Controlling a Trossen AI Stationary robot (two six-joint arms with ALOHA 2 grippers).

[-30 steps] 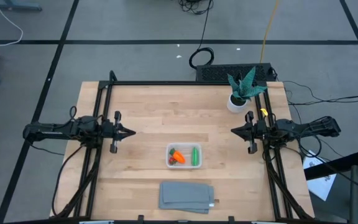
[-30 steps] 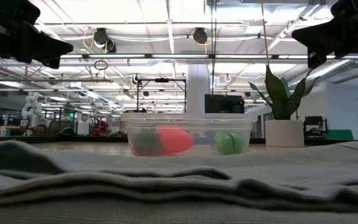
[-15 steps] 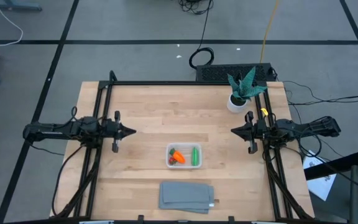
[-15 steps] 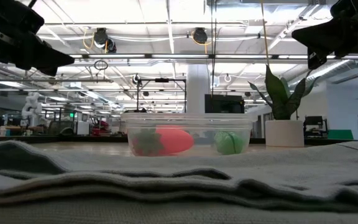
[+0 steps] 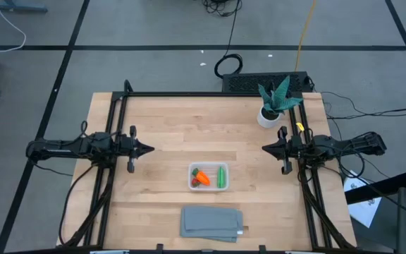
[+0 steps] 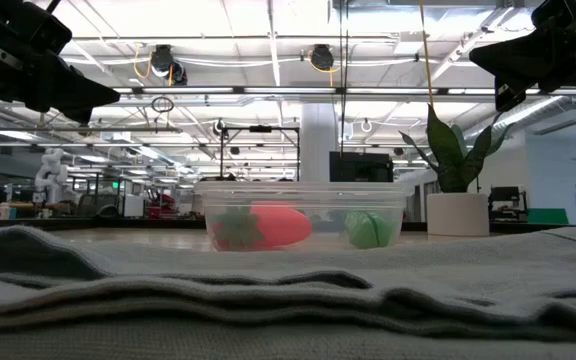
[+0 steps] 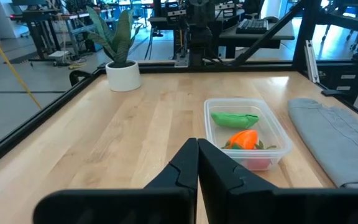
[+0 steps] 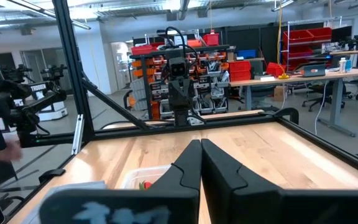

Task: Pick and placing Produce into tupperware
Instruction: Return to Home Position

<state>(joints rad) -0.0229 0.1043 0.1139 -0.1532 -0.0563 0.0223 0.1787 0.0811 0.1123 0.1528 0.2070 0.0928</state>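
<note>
The clear tupperware (image 5: 208, 176) stands on the table near its middle, a little toward the near edge. Inside it lie the orange carrot (image 5: 201, 176), the red berry (image 5: 196, 182) and the green pod (image 5: 221, 175); the left wrist view shows the tupperware (image 7: 248, 134) with the pod (image 7: 235, 117) and carrot (image 7: 243, 138) too. My left gripper (image 5: 151, 149) is shut and hovers above the table's left side, clear of everything. My right gripper (image 5: 263, 148) is shut and hovers above the right side, pointing toward the middle.
A folded grey cloth (image 5: 212, 222) lies flat by the near edge, just in front of the tupperware. A spiky green plant in a white pot (image 5: 271, 106) stands at the far right corner, close to my right arm. Bare wood lies between both grippers and the tupperware.
My left gripper has dropped slightly in the low view; otherwise nothing has moved.
</note>
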